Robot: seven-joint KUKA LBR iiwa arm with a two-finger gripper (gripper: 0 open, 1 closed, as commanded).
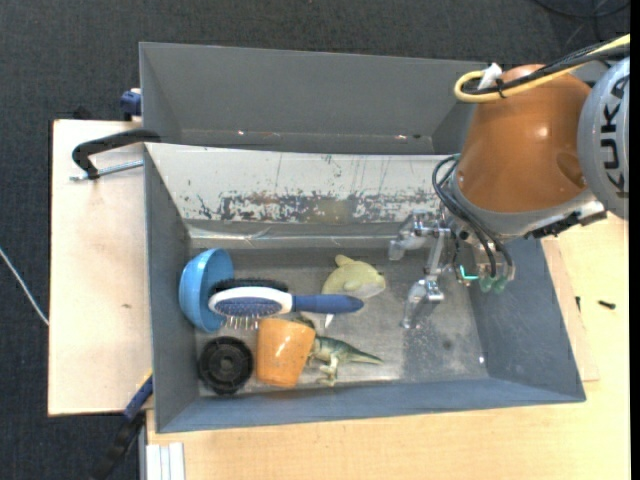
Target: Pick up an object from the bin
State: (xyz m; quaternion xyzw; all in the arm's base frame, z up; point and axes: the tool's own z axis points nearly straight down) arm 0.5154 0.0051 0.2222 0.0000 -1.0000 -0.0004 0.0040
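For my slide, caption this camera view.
Gripper over bare bin floor, right of hairbrush, orange cup and toy dinosaur.

The cup (pixel 283 350) covers one end of the dinosaur (pixel 345 352) just right of it. Up-left of the cup, the brush (pixel 262 302) hides part of the blue bowl (pixel 200 283). Far right of the cup, the edge cuts the arm (pixel 608 133), whose cover (pixel 520 143) hides a bin (pixel 300 88) corner.

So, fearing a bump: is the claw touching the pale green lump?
Apart: camera view shows bare bin floor between the claw and the pale green lump.
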